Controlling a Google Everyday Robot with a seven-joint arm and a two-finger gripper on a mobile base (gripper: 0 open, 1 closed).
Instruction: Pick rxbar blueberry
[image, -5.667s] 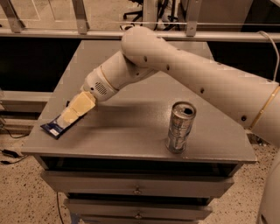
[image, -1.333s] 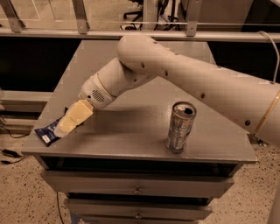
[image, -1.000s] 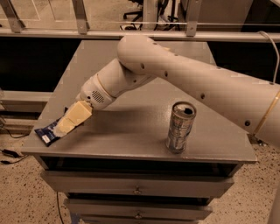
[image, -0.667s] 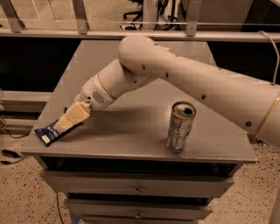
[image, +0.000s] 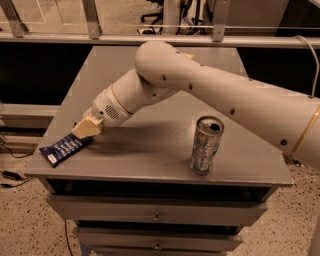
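The rxbar blueberry (image: 65, 148), a flat dark blue wrapper with white lettering, lies at the front left corner of the grey table (image: 150, 150), its left end at the table's edge. My gripper (image: 87, 128), pale yellow at the end of the white arm (image: 165, 75), is low over the bar's right end and seems to touch it. The bar's right tip is hidden under the gripper.
A silver drink can (image: 205, 145) stands upright at the front right of the table. A small pale yellow thing (image: 187, 56) peeks out behind the arm at the back. Drawers (image: 155, 217) sit below the tabletop. A railing runs behind the table.
Over the whole span the bar has slid a little toward the front left corner. In the last second the gripper has been closing on the bar's right end.
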